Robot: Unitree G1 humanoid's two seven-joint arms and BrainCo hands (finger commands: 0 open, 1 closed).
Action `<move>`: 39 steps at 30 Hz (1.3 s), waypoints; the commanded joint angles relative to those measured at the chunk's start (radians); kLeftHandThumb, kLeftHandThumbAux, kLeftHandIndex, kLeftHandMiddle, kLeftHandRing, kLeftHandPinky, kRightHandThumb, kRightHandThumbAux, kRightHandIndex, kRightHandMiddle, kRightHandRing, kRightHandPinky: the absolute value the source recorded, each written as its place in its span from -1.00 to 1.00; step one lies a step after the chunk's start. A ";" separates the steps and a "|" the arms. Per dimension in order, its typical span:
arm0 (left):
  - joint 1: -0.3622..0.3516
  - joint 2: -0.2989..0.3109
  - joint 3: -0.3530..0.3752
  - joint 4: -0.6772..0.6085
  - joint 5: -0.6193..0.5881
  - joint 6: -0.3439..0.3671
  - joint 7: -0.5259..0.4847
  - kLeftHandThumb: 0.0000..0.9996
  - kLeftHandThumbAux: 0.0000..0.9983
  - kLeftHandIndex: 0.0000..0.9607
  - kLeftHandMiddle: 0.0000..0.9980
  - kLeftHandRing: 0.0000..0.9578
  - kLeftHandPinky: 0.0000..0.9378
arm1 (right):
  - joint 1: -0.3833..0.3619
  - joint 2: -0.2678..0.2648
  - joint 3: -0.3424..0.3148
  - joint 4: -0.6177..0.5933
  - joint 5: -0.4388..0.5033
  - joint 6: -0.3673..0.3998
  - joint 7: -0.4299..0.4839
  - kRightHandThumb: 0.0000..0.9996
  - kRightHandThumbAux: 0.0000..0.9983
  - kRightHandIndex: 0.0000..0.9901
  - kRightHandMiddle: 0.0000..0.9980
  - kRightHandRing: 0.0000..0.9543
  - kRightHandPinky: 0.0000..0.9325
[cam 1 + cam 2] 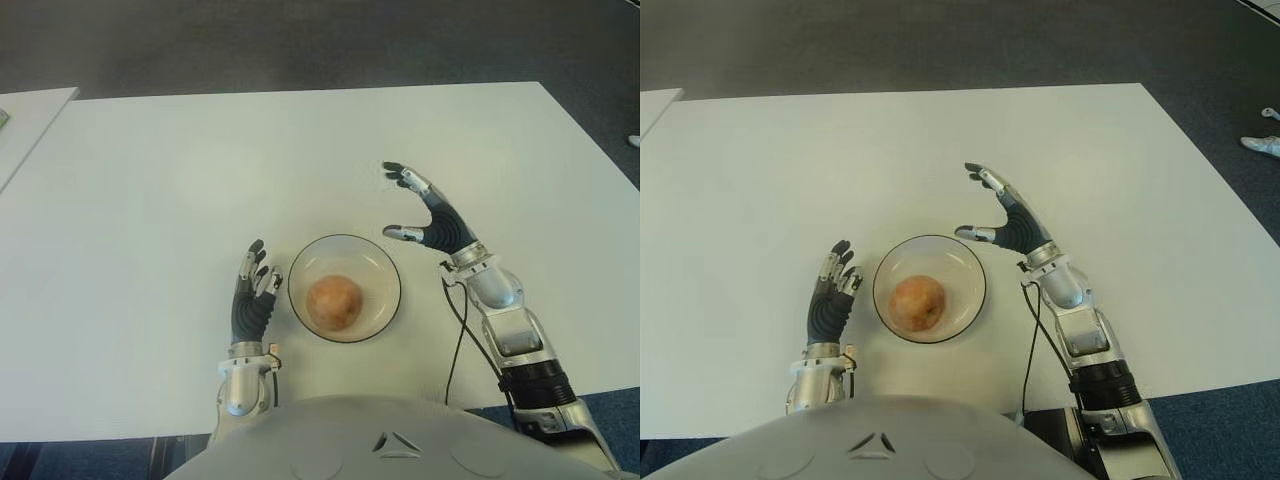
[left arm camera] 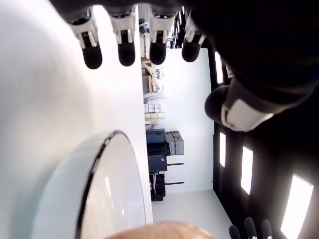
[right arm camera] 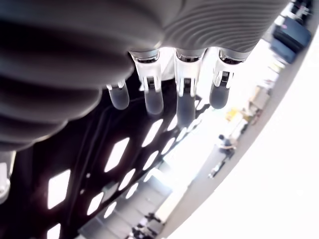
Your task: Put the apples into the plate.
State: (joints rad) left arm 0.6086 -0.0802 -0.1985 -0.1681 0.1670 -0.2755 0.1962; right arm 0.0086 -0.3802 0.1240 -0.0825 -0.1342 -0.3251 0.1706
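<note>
One apple (image 1: 334, 302) lies in the one plate (image 1: 383, 262); both hands empty.

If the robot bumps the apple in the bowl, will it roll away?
Probably not far. The apple looks round and smooth, so a nudge would likely make it roll, but the clear plate has raised sides that should keep it in. It looks firm, not squishy. Both the left hand and right hand are open, holding nothing.
</note>
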 commanded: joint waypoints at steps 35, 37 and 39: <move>0.014 0.052 0.081 -0.007 -0.096 -0.019 -0.076 -0.89 -0.04 -0.83 -0.81 -0.78 -0.68 | 0.150 0.181 -0.166 0.302 0.273 -0.048 0.123 -0.91 0.02 -0.98 -1.00 -1.00 -1.00; 0.012 0.053 0.084 -0.002 -0.099 -0.023 -0.077 -0.88 -0.03 -0.82 -0.80 -0.76 -0.66 | 0.146 0.196 -0.174 0.332 0.263 -0.069 0.101 -0.91 0.04 -0.97 -1.00 -1.00 -1.00; 0.007 0.052 0.088 0.007 -0.102 -0.026 -0.080 -0.87 -0.01 -0.81 -0.79 -0.74 -0.64 | 0.135 0.214 -0.182 0.370 0.258 -0.093 0.078 -0.90 0.06 -0.94 -0.98 -1.00 -0.99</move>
State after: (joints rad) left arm 0.6168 -0.0326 -0.1181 -0.1753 0.0747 -0.2945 0.1308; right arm 0.1505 -0.1916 -0.0437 0.2349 0.1387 -0.3883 0.2796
